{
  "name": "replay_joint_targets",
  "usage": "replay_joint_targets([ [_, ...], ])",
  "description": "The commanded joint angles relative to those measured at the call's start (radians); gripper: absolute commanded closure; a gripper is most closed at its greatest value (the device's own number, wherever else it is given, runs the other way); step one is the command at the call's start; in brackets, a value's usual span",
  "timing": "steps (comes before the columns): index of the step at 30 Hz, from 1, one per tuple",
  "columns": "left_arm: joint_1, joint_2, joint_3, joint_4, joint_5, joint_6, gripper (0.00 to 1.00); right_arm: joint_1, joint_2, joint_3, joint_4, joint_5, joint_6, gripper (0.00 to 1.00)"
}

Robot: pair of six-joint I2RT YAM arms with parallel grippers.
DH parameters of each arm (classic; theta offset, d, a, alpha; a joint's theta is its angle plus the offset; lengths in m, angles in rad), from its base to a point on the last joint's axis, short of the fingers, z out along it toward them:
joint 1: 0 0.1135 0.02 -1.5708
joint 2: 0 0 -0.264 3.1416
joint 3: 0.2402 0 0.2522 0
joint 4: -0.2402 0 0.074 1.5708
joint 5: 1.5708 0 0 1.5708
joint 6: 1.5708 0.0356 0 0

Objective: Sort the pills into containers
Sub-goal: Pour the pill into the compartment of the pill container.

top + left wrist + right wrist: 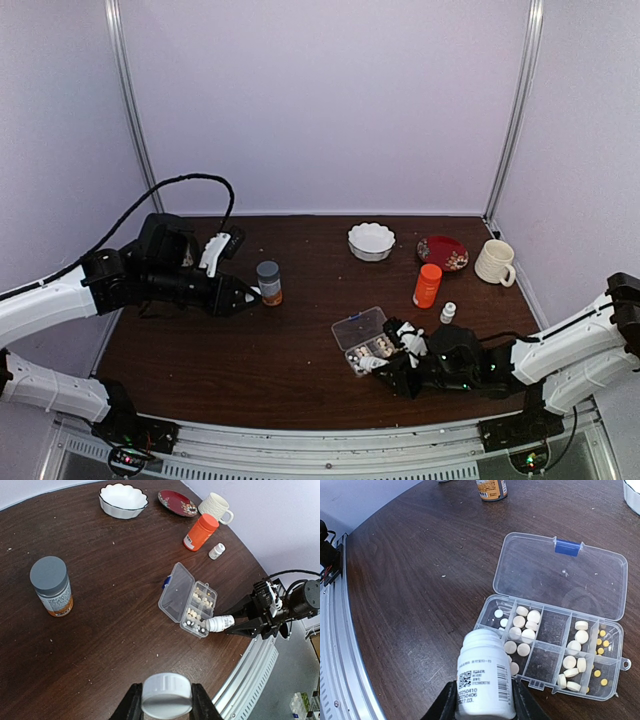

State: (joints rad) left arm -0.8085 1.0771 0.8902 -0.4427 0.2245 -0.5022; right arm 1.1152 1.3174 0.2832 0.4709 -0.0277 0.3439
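Observation:
The clear pill box [560, 575] lies open on the dark table, its lid [176, 592] folded back; it also shows in the top view [358, 325]. Pale pills [528, 635] lie in several of its cells, and small yellow ones in the right end cells. My right gripper [484, 702] is shut on a small open white bottle [484, 675], tilted with its mouth over the box's near-left corner cell. My left gripper [166, 700] is shut on a white cap [166, 695], held above the table far left of the box.
A grey-capped labelled bottle [268, 282] stands left of centre by the left gripper [245, 295]. An orange bottle [427, 285] and a small white bottle [448, 312] stand behind the box. A white bowl [371, 240], red plate [442, 252] and mug [495, 262] sit at the back right.

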Motion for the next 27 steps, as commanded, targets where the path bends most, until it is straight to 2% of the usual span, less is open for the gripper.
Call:
replay_joint_targets([
  [1, 0.007, 0.004, 0.018, 0.035, 0.01, 0.006, 1.0, 0.007, -0.009, 0.009, 0.002, 0.006, -0.001, 1.0],
  [3, 0.006, 0.006, 0.019, 0.035, 0.011, 0.007, 1.0, 0.007, -0.02, -0.011, 0.059, -0.006, 0.007, 1.0],
  [14, 0.006, 0.001, 0.019, 0.034, 0.013, 0.005, 1.0, 0.001, -0.007, 0.014, 0.099, 0.05, -0.002, 1.0],
  [27, 0.006, -0.001, 0.021, 0.03, 0.013, 0.005, 1.0, -0.017, 0.074, 0.077, 0.056, 0.04, -0.018, 1.0],
])
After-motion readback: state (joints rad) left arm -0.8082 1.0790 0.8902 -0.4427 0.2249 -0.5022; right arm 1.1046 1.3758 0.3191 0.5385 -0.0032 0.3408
